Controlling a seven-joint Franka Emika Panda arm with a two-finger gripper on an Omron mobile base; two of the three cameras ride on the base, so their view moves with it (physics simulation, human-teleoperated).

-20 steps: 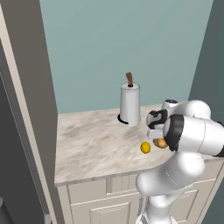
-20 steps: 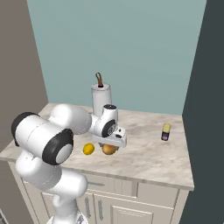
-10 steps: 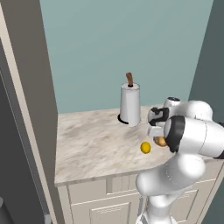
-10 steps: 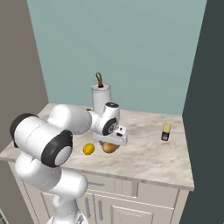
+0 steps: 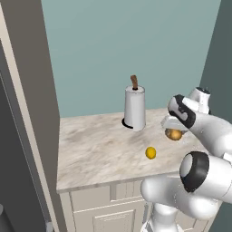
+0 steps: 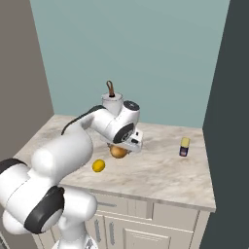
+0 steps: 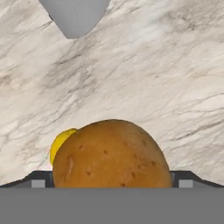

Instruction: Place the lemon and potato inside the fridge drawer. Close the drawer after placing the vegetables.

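Note:
My gripper (image 5: 174,130) is shut on the potato (image 5: 174,134), a brown-orange lump that hangs just above the marble counter (image 5: 99,149). From the right base view the potato (image 6: 117,151) sits under the hand, with the gripper (image 6: 119,147) around it. The hand view has the potato (image 7: 111,155) large between the fingertips (image 7: 38,180). The lemon (image 5: 150,152) lies on the counter to the left of the potato, apart from it; it also appears as the lemon (image 6: 98,166) and peeks out behind the potato as the lemon (image 7: 59,142). The fridge drawer is out of view.
A white paper towel roll (image 5: 135,108) on a dark base stands at the back of the counter, close behind the hand. A small yellow-capped bottle (image 6: 184,146) stands at the right. A tall panel (image 5: 31,113) bounds the counter's left side.
The gripper has risen a little with the potato in it, lifting it off the counter. The lemon has stayed where it was.

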